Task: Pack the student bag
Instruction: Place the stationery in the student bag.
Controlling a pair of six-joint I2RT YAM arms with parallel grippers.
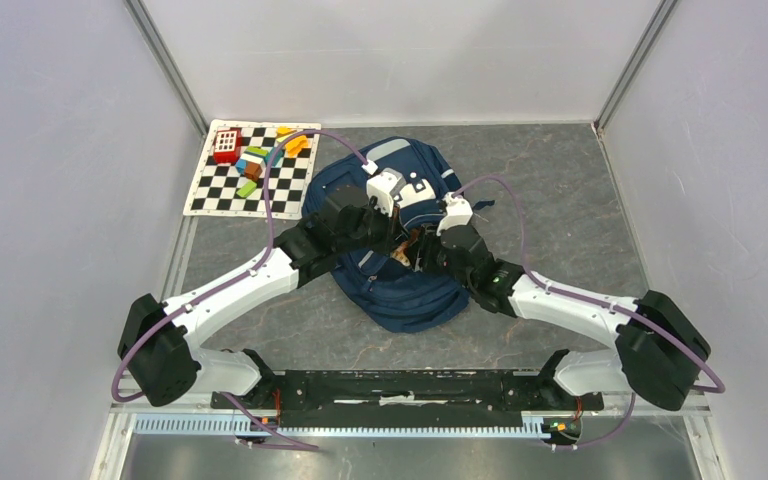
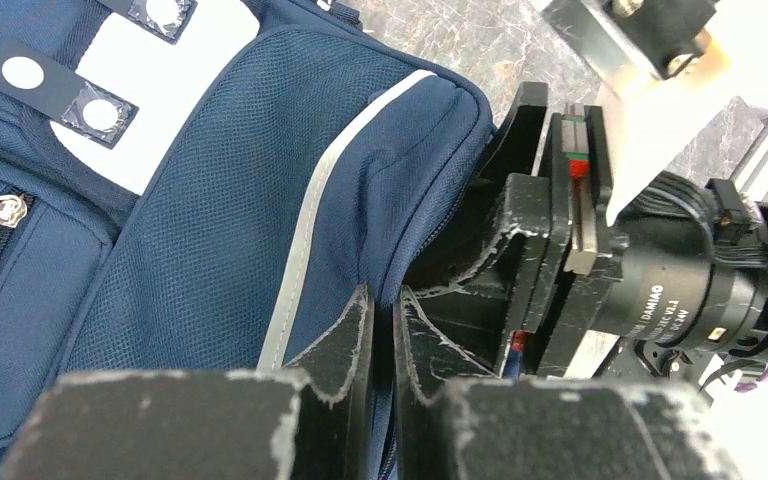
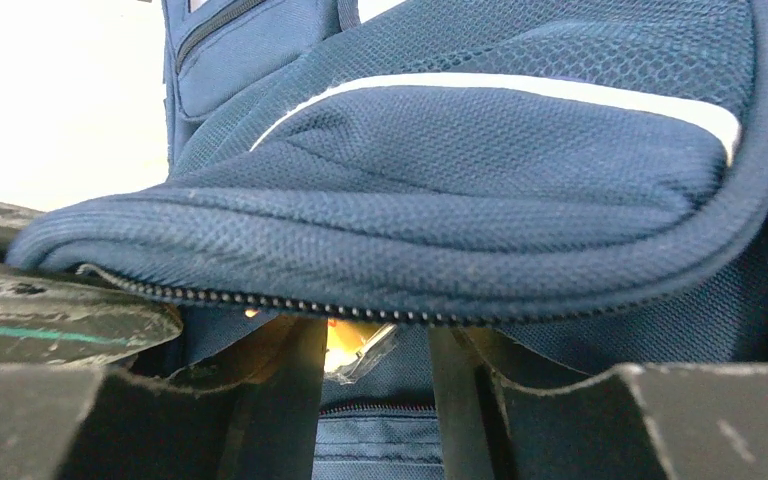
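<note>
- The student bag (image 1: 405, 295) lies on the desk (image 1: 570, 190), at the centre of the top view.
- The left pincer (image 2: 385, 312) is clenched on the edge of the bag's pocket flap.
- The right pincer (image 3: 375, 338) is released, its fingers apart beneath the raised flap's zipper edge.
- A chequered mat (image 1: 222, 192) with toy blocks (image 1: 252, 160) sits at upper left.

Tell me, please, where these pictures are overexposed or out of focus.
Top external: even light, all sharp, no glare on the student bag. Left wrist: upper right corner blown out white; left fingers blurred, bag mesh sharp. Right wrist: background at upper left washed out white; right fingers soft, bag shadowed beneath its flap.
</note>
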